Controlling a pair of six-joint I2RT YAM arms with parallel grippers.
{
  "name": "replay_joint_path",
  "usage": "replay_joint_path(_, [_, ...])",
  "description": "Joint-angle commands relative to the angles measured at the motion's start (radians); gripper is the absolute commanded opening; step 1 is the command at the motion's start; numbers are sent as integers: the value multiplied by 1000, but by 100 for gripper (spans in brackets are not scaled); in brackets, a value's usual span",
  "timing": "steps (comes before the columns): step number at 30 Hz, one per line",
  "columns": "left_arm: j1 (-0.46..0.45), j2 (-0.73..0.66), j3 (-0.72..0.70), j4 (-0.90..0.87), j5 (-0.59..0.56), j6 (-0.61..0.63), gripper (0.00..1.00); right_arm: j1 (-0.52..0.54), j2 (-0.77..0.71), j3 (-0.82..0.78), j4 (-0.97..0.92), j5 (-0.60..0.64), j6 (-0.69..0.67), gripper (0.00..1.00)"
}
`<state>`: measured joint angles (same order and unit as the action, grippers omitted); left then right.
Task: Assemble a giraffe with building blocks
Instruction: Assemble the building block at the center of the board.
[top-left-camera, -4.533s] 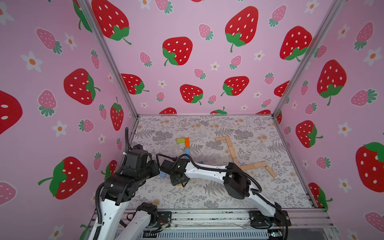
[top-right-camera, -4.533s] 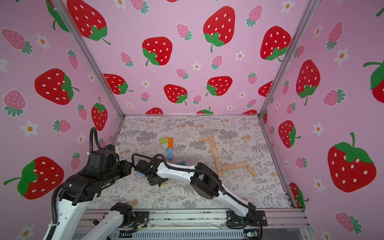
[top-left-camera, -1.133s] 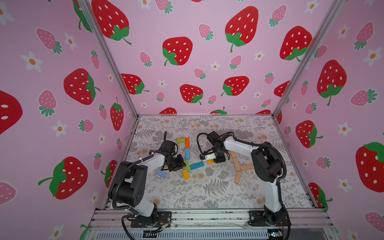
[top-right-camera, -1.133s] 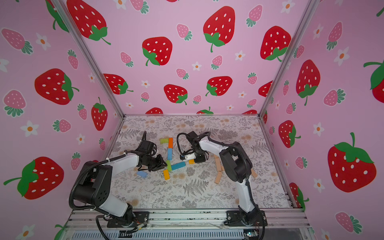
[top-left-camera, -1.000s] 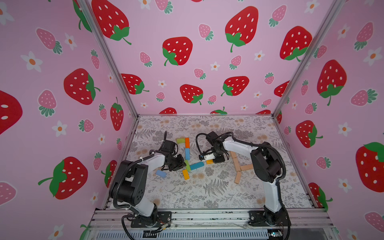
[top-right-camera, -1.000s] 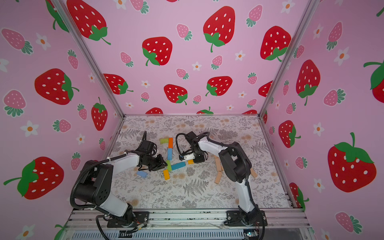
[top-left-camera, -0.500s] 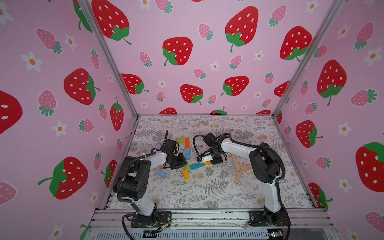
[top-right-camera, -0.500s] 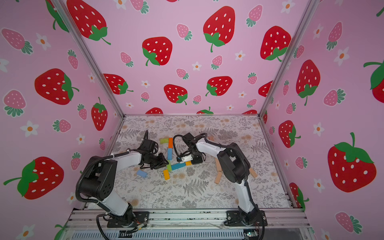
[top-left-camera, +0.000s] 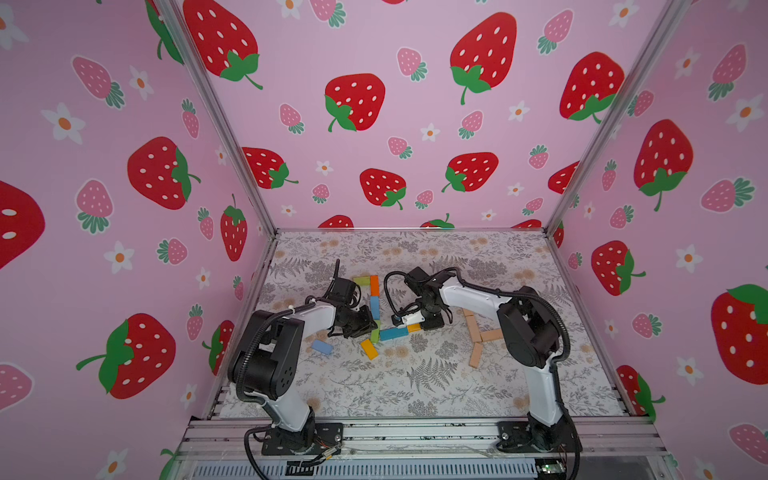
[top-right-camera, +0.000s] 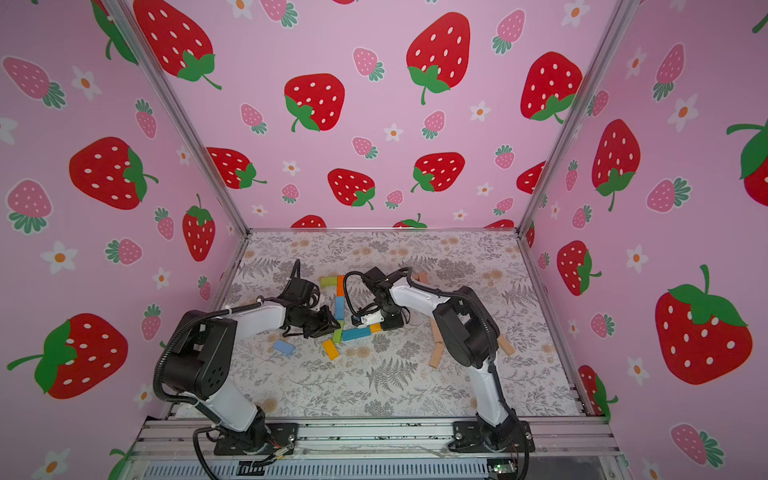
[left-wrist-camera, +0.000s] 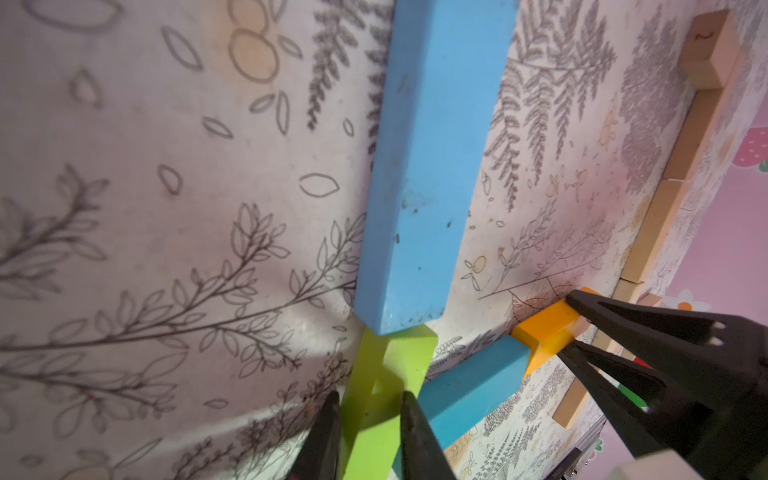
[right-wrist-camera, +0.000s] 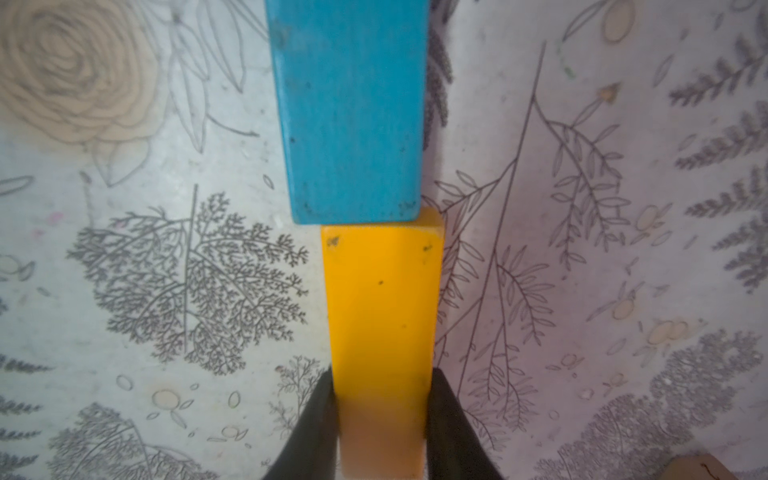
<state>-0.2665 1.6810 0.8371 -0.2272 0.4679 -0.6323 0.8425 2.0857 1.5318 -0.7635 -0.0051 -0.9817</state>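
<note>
Coloured building blocks lie in the middle of the floral mat. A green block (top-left-camera: 361, 281), an orange one (top-left-camera: 374, 285) and a light blue one (top-left-camera: 375, 307) form an L. My left gripper (left-wrist-camera: 369, 399) is shut on a lime green block (left-wrist-camera: 390, 361) that touches the light blue block (left-wrist-camera: 432, 166). Beside it lies a teal block (right-wrist-camera: 353, 112). My right gripper (right-wrist-camera: 380, 382) is shut on a yellow block (right-wrist-camera: 380, 299), pressed end to end against the teal one. In both top views the grippers (top-left-camera: 370, 328) (top-right-camera: 376, 326) face each other.
A loose yellow block (top-left-camera: 369, 348) and a loose light blue block (top-left-camera: 322, 346) lie nearer the front. Tan blocks (top-left-camera: 471, 322) lie in a line and a cross behind the right arm. Pink strawberry walls close in three sides.
The left arm, raised at the front several seconds ago, now reaches the coloured blocks. Over the last second the right gripper has slid the yellow block slightly left, toward the teal block.
</note>
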Motion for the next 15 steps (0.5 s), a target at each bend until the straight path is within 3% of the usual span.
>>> replay_joint_path(1, [-6,0,35,-17,2,6,28,14,17,-36,-27,-16,10,14])
replay_joint_path(8, [-3,-47,36,-41,-12,-4,37,12,6,-36,-36,-6,22,14])
replay_joint_path(15, [-2,-118,26,-71,-11,-11,39,4,-6,-26,-88,3,30,13])
